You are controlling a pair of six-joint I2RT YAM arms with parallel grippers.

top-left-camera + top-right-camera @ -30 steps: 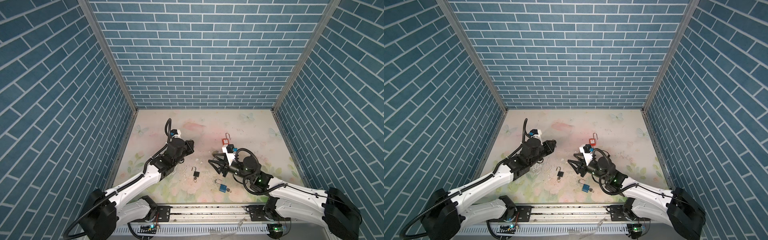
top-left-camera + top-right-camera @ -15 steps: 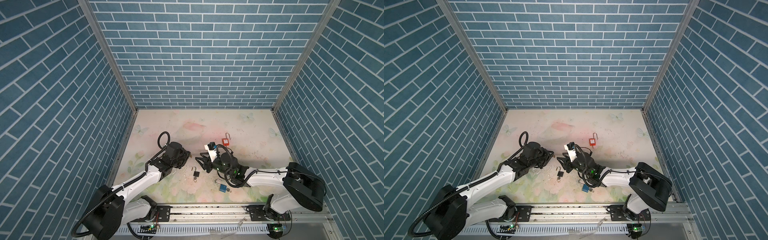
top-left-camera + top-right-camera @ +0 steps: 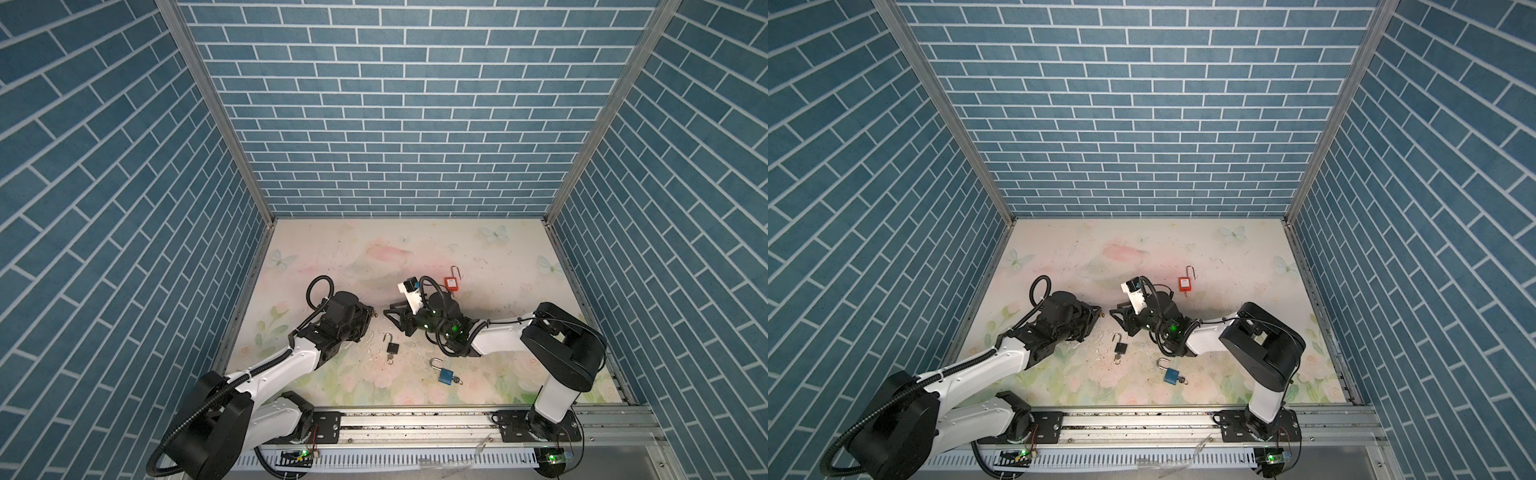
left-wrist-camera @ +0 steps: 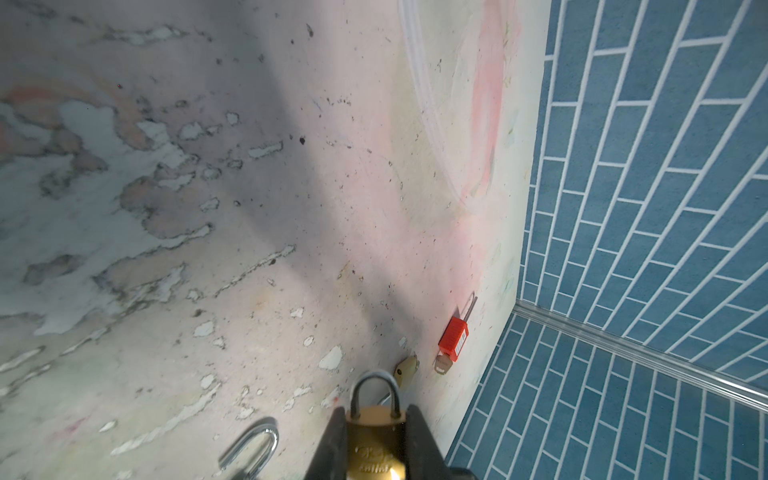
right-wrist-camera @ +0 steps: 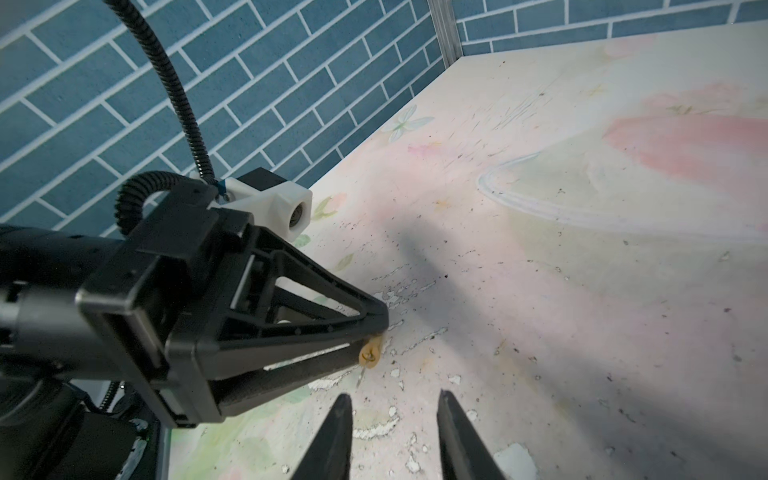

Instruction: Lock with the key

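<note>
Found brass padlock (image 4: 374,453) clamped in left gripper (image 4: 376,411), held out rightward, evidently presented for keying. Noted brass key (image 5: 371,353) at that tip, mid-floor. Recorded right gripper (image 5: 394,395) partly parted, empty, just right of key, apparently aimed to take it.

Three walls (image 3: 395,124) with a blue brick pattern and white joints stand at 9, 12 and 3 o'clock. Metal posts (image 3: 226,124) mark both far corners. The floor (image 3: 415,249) is pale, printed with flowers and butterflies (image 3: 493,235), and its paint is flaked near the centre. A metal rail (image 3: 415,424) lies at 6 o'clock.
</note>
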